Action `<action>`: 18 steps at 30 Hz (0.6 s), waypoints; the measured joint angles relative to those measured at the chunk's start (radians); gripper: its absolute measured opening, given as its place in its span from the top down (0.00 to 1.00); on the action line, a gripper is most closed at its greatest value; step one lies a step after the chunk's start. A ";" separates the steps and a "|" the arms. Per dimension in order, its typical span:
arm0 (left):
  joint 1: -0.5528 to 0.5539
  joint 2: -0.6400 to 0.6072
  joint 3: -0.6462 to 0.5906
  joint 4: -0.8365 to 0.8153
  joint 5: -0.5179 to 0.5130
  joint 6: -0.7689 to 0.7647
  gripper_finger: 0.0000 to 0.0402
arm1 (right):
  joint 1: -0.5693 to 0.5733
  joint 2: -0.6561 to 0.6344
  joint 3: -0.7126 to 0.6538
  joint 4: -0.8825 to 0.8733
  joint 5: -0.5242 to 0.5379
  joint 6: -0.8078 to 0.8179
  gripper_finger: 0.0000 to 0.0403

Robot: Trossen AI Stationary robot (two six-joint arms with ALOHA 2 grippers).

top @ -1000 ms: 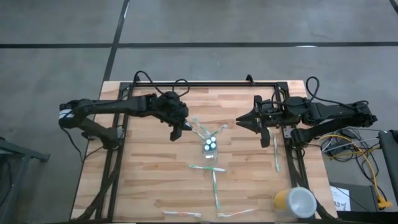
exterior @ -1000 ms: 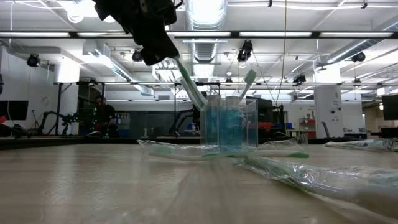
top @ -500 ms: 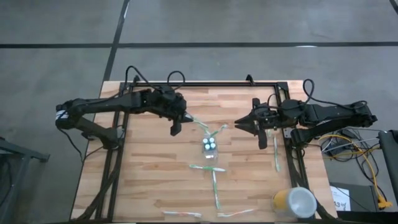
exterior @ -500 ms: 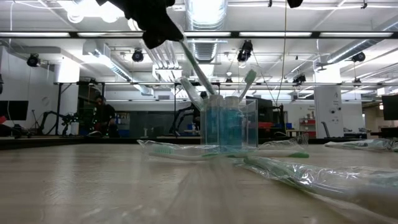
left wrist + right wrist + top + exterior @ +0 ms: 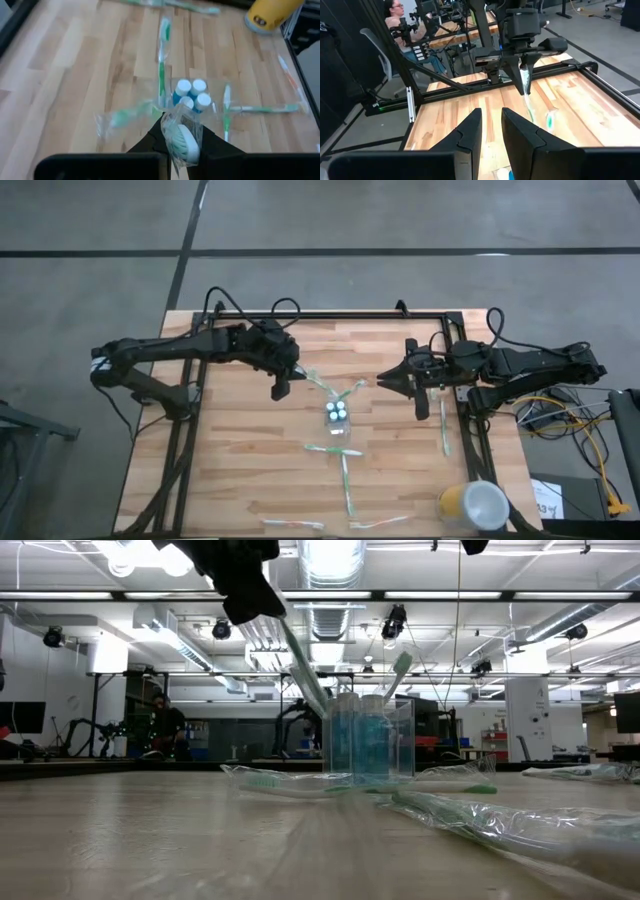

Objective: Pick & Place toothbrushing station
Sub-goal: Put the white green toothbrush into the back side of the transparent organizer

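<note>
Starting at the left of the high view, we see our left gripper (image 5: 281, 388) reaching in from the left-centre of the frame, just left of the clear cup (image 5: 338, 417). Its jaws are pinched on the head end of a wrapped toothbrush (image 5: 313, 379), whose far end leans in toward the cup; the left wrist view shows the brush's head (image 5: 181, 143) clamped between the fingers, with the white-capped tubes (image 5: 192, 93) standing in the cup beyond.

We judge the brush very light, thin and a little springy, and its crinkly film wrapper slippery, so a firm hold near the head suits it. The cup is light too and could tip if the brush levers on its rim.

Below centre, more wrapped toothbrushes (image 5: 345, 477) lie flat on the table (image 5: 240, 470).

At the right, our right gripper (image 5: 421, 406) hovers above the table at right-centre, holding nothing, its jaws only slightly parted.
</note>
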 joint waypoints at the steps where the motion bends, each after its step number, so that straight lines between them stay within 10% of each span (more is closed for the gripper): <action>1: -0.001 0.005 0.000 -0.008 0.004 0.000 0.93 | 0.000 0.000 0.000 0.000 0.000 0.000 0.83; 18: -0.018 0.103 0.000 0.001 0.044 -0.009 0.93 | 0.000 0.000 0.000 0.001 0.000 -0.001 0.83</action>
